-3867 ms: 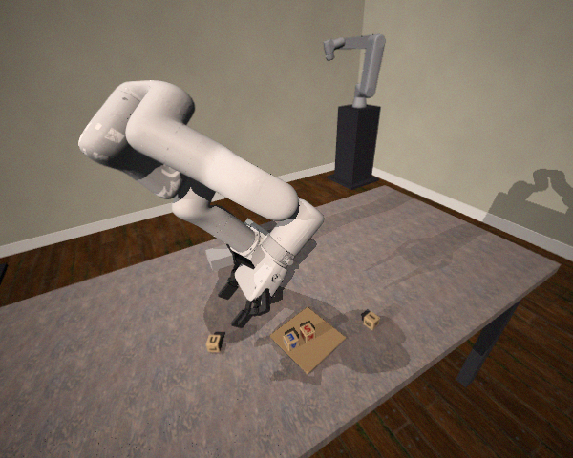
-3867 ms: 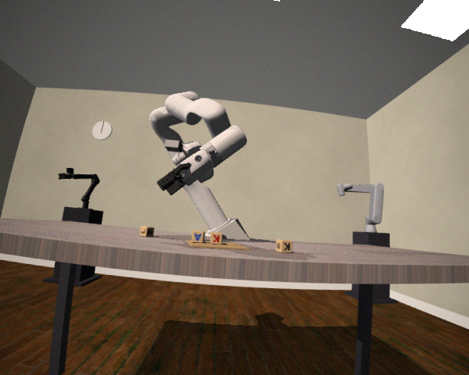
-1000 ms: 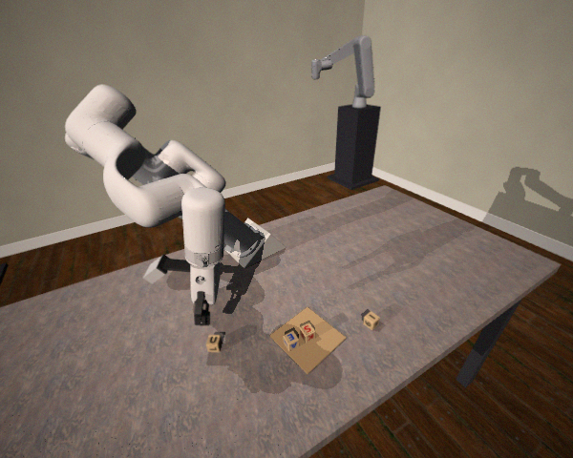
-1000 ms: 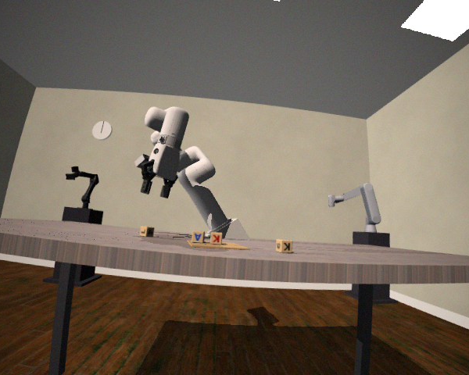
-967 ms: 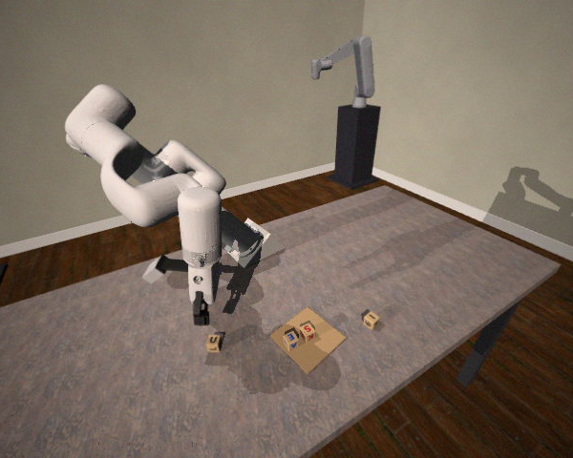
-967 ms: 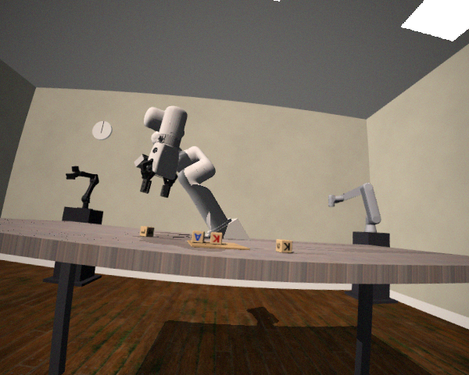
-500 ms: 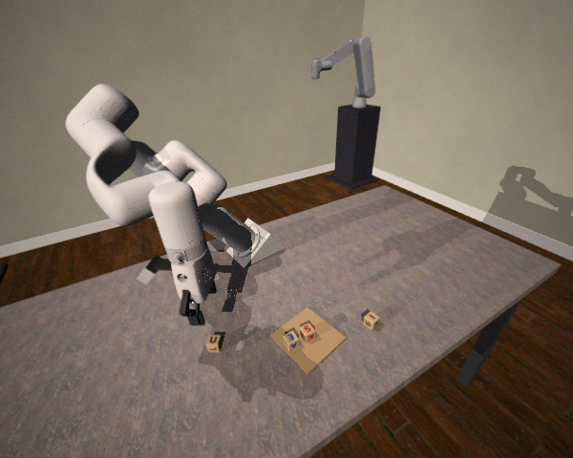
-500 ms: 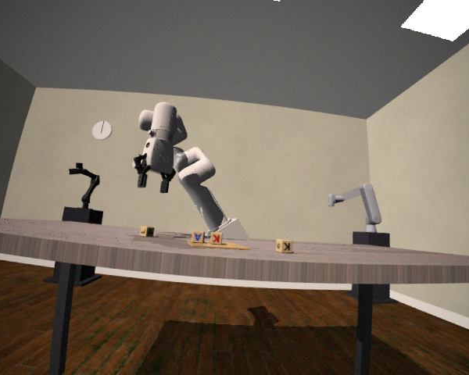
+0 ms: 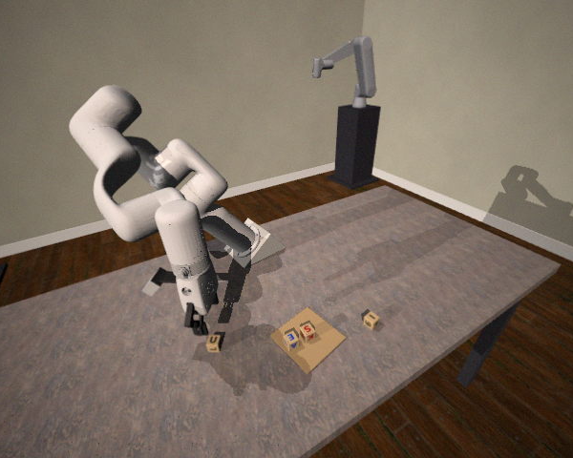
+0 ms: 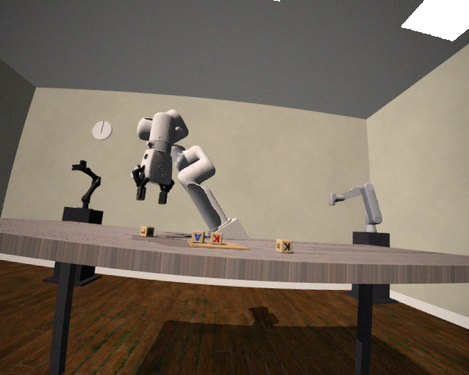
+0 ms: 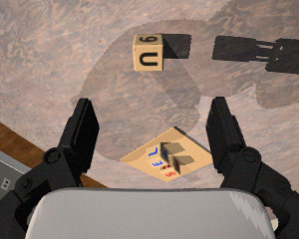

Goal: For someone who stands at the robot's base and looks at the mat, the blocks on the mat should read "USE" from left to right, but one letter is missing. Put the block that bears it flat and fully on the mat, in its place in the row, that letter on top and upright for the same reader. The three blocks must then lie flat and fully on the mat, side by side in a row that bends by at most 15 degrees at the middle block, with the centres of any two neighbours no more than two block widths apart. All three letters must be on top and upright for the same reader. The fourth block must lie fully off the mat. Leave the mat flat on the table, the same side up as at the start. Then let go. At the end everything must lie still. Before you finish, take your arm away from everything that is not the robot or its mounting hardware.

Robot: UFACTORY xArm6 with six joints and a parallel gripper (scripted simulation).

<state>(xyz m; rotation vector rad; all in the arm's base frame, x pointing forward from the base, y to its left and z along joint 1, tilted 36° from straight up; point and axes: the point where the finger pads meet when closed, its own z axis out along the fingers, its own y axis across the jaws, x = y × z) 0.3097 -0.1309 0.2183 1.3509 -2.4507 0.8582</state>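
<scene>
A tan block with a black U lies on the table left of the tan mat, apart from it. It also shows in the wrist view and the exterior view. On the mat stand a block with a blue E and a block with a red S, side by side. A fourth block lies on the table right of the mat. My gripper is open and empty. It hangs well above the table, near the U block, which lies ahead of the fingers.
The arm's base plate sits at the table's far side behind the mat. The table's front edge runs close below the mat. Two other robot arms on dark pedestals stand off the table.
</scene>
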